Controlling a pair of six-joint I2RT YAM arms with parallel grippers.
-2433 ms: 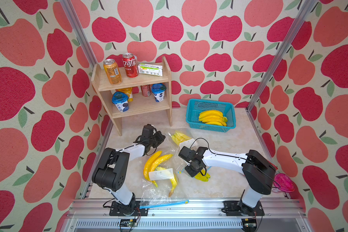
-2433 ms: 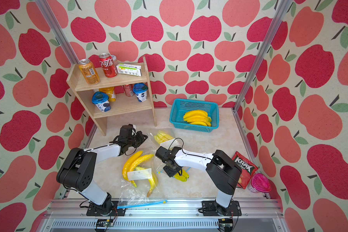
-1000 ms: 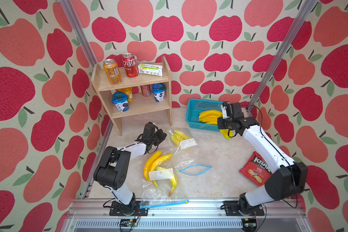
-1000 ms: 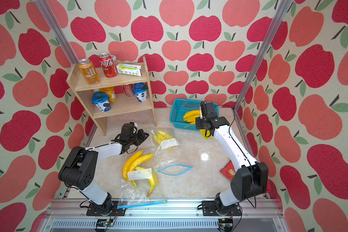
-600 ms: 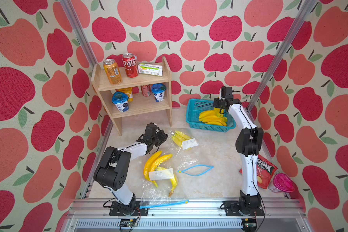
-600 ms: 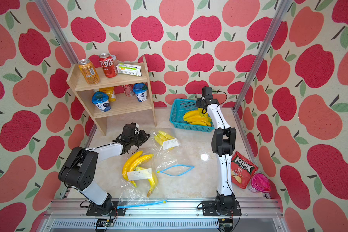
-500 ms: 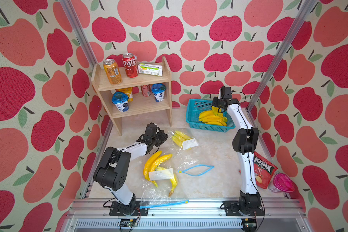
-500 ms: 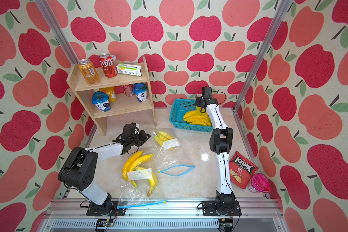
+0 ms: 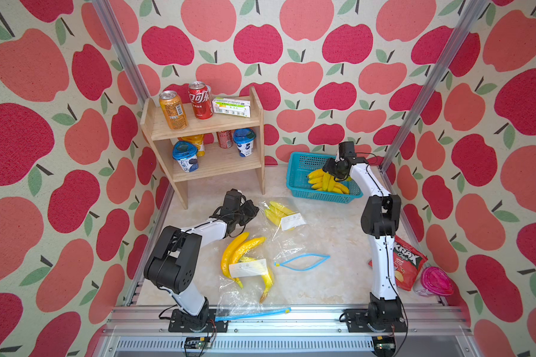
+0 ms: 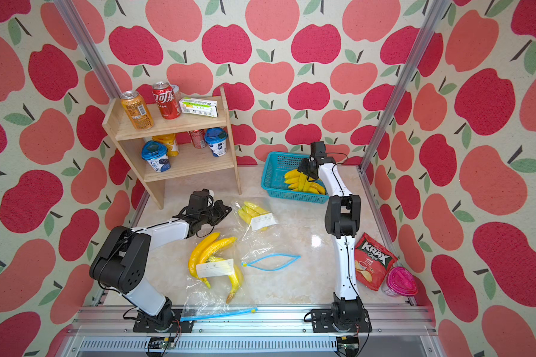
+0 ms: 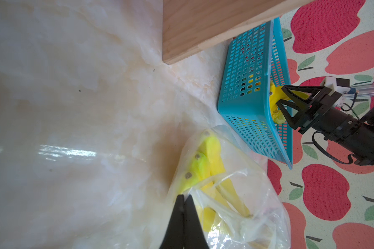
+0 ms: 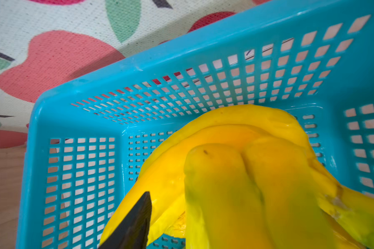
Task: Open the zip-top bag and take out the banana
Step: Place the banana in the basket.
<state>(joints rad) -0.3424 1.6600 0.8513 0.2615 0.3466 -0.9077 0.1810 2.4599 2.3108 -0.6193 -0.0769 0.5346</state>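
Observation:
The clear zip-top bag [image 9: 287,227] lies mid-table with its blue zip mouth [image 9: 302,262] gaping open and a small yellow bunch [image 9: 277,211] still inside. My left gripper [image 9: 250,212] [image 11: 184,197] is shut on a fold of that bag's plastic at the end away from the mouth. A banana bunch [image 9: 326,184] [image 12: 235,183] lies in the teal basket [image 9: 322,197] on top of other bananas. My right gripper [image 9: 331,173] [image 11: 282,101] hangs over it, open. One black finger [image 12: 132,224] stands off the fruit and the other is hidden behind it.
A second bag with large bananas [image 9: 245,262] lies near the front, its shut blue zip [image 9: 254,313] on the rail. A wooden shelf [image 9: 208,163] with cans and cups stands back left. A chips bag [image 9: 407,262] and a pink-lidded cup [image 9: 435,281] sit at the right edge.
My right arm carried the banana bunch from the open bag at mid-table to the basket, and its jaws have just spread. The left gripper kept its hold on the bag.

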